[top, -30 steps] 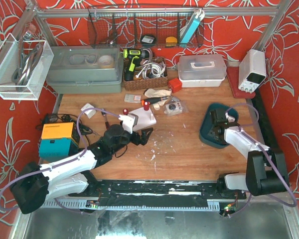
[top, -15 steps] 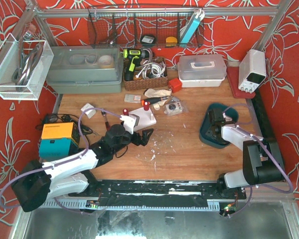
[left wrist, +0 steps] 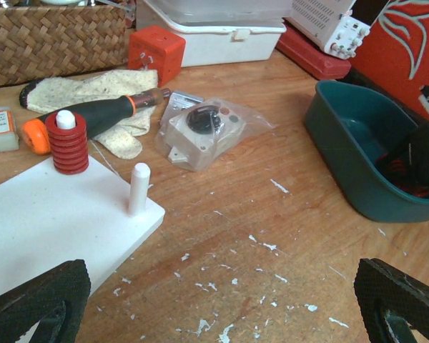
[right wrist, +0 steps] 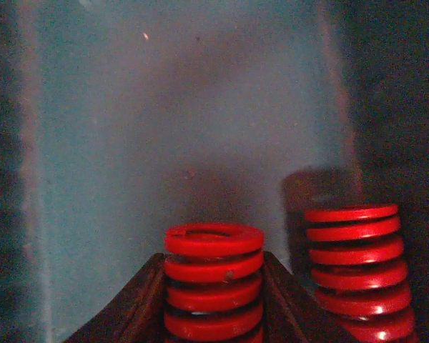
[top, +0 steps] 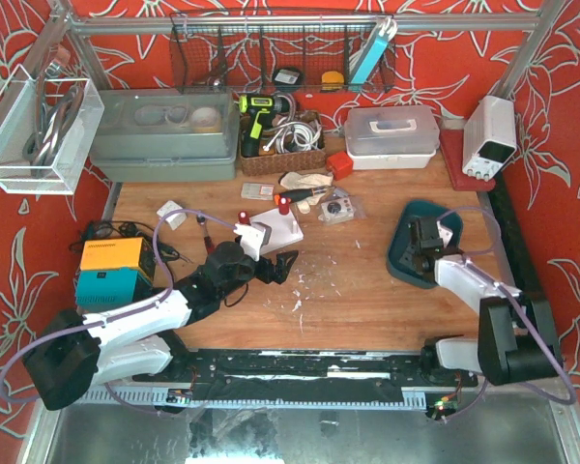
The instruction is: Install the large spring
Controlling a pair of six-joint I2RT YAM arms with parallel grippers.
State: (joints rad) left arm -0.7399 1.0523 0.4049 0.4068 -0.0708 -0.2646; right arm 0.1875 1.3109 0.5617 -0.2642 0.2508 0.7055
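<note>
The left gripper (top: 282,266) hovers low over the wooden table (left wrist: 272,236), just at the near right corner of the flat white board with upright pegs (left wrist: 57,221). Its jaws stand wide apart with nothing between them; in its wrist view the black fingertips (left wrist: 36,300) sit at the two bottom corners. On the board, small red coil springs sit over two of the pegs, and the bare white peg (left wrist: 139,187) stands near the right edge.

Well to the right of the board lies the dark teal plastic bin (left wrist: 343,143). The right gripper (top: 422,246) is down inside it. In its wrist view the dark fingers (right wrist: 136,307) press on both sides of an upright red coil spring (right wrist: 213,279), so the jaws are clamped on it. A second red coil spring (right wrist: 357,271) stands just beside it on the bin floor. Which of the two is larger I cannot tell.

Just beyond the board lie a screwdriver with a black and orange handle (left wrist: 93,118) and a cream knitted glove (left wrist: 86,89), touching each other. Beyond and right of the board is a clear plastic bag holding a pale part (left wrist: 204,132). Farther back stand an orange cube (left wrist: 156,51), a woven wicker basket (left wrist: 50,39), a white lidded plastic box (left wrist: 214,36) and a white power supply (left wrist: 322,25).
</note>
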